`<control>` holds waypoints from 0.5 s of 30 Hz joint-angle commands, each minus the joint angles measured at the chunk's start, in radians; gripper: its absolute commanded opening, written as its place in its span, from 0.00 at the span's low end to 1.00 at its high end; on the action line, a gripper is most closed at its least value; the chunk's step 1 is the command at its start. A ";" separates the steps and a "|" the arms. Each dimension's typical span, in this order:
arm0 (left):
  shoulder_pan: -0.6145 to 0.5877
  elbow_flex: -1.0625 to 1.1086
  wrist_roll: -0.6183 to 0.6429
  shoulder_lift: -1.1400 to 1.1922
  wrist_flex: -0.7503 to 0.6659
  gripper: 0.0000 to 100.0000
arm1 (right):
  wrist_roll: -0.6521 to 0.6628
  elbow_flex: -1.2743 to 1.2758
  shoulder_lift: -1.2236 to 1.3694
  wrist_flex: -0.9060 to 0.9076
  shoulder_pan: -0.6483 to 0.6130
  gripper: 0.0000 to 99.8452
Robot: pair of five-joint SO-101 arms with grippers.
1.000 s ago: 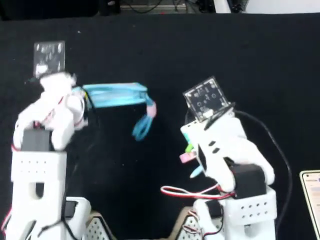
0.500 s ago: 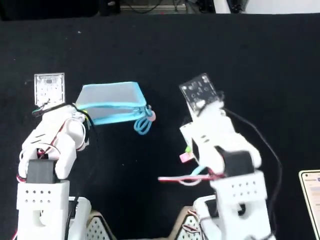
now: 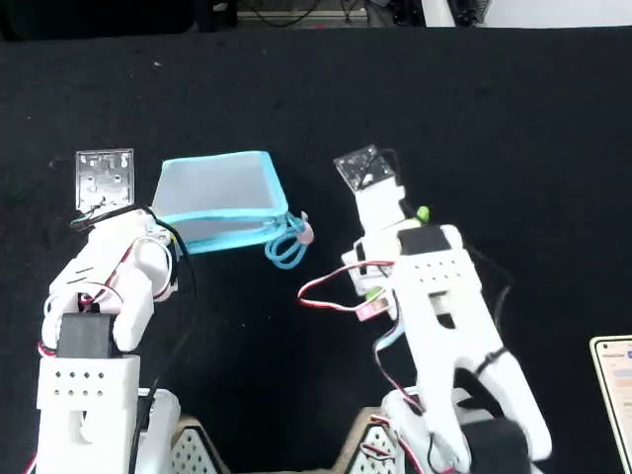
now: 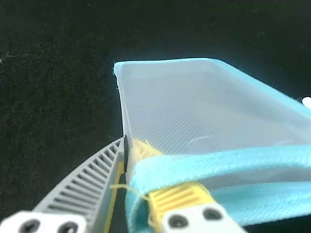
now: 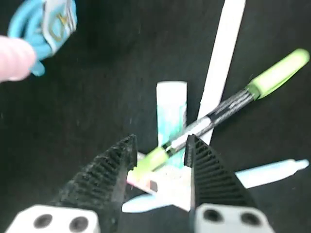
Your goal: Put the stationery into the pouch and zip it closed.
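Observation:
A light blue mesh pouch (image 3: pixel 217 193) is held above the black table, its blue loop (image 3: pixel 286 247) trailing from the right end. My left gripper (image 3: pixel 163 229) is at the pouch's left corner, shut on the teal zip edge (image 4: pixel 204 162); in the left wrist view, my left gripper (image 4: pixel 136 167) pinches that band. My right gripper (image 5: pixel 160 145) is open, its jaws either side of the near end of a green-capped pen (image 5: pixel 218 114). The pen lies over a white strip (image 5: pixel 221 63) and a teal-and-white stick (image 5: pixel 171 111), near a pale blue pen (image 5: pixel 272 170). The pen's green cap (image 3: pixel 423 212) shows beside the right arm (image 3: pixel 425 267).
A pink-and-white piece (image 3: pixel 370 309) pokes out beside the right arm, among loose red and white cables (image 3: pixel 326 296). A white card (image 3: pixel 612 380) lies at the table's right edge. The pouch's loop carries a small tag (image 5: pixel 58 19) and a pink bead (image 5: pixel 12 58).
The pouch has gone from edge-on to showing broad with its mesh face up, and the left gripper has dropped lower. The right arm has reached down, its gripper now closer to the table.

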 commanded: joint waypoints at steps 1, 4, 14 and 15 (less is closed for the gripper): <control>0.030 -0.005 0.015 -0.003 -0.020 0.03 | -0.008 -0.064 0.010 0.097 -0.002 0.16; 0.030 -0.005 0.015 -0.003 -0.020 0.03 | -0.005 -0.096 0.013 0.184 -0.005 0.16; 0.030 0.008 0.015 -0.003 -0.028 0.03 | -0.003 -0.097 0.015 0.219 0.023 0.16; 0.030 0.012 0.015 -0.003 -0.031 0.03 | -0.003 -0.088 0.015 0.201 0.025 0.16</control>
